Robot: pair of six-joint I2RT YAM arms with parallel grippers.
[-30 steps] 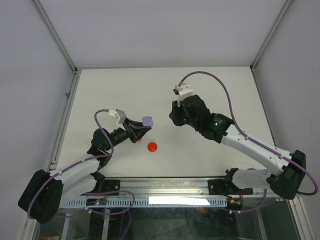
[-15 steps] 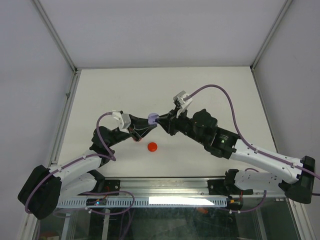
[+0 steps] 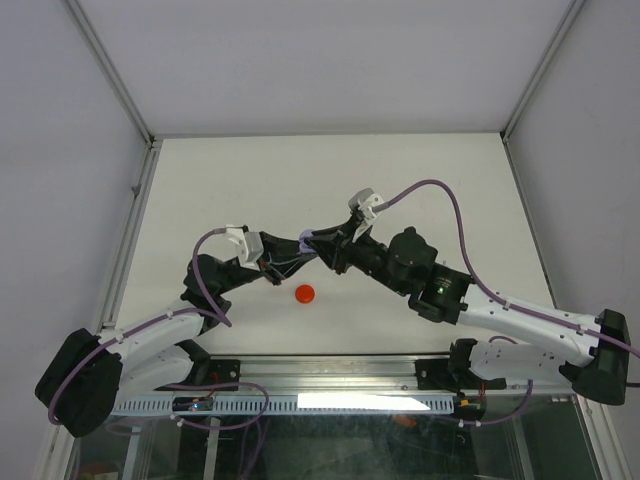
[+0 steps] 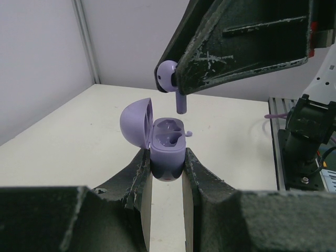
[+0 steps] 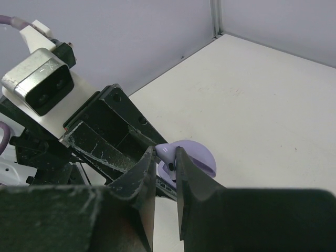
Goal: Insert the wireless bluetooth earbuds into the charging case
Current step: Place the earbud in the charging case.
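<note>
Left tool [image 4: 167, 160] is closed to a narrow gap on the lower body of the lavender charging case [image 4: 167, 139], one finger on each side. It holds the case upright at the centre of the left wrist view, raised off the white counter [image 3: 420, 180]. On the case, the lid [image 4: 137, 122] is hinged open and leans back toward the left of that view, exposing the moulded recesses in the case top. Right tool [image 5: 165, 157] enters from the upper right of the left wrist view and is closed to a narrow gap on the lavender earbud [image 4: 169, 73]. It grips the earbud by the rounded head, and the short stem points straight down. The earbud hangs directly above the open case, apart from it, with a visible gap between the stem tip and the recesses. In the top external view the two tools meet tip to tip just left of frame centre. A red disc [image 3: 305, 293] lies flat on the counter just below that meeting point in the frame, touching neither tool. From the right wrist view, the earbud head shows between the right tool's fingers, with the open lid just behind it.
</note>
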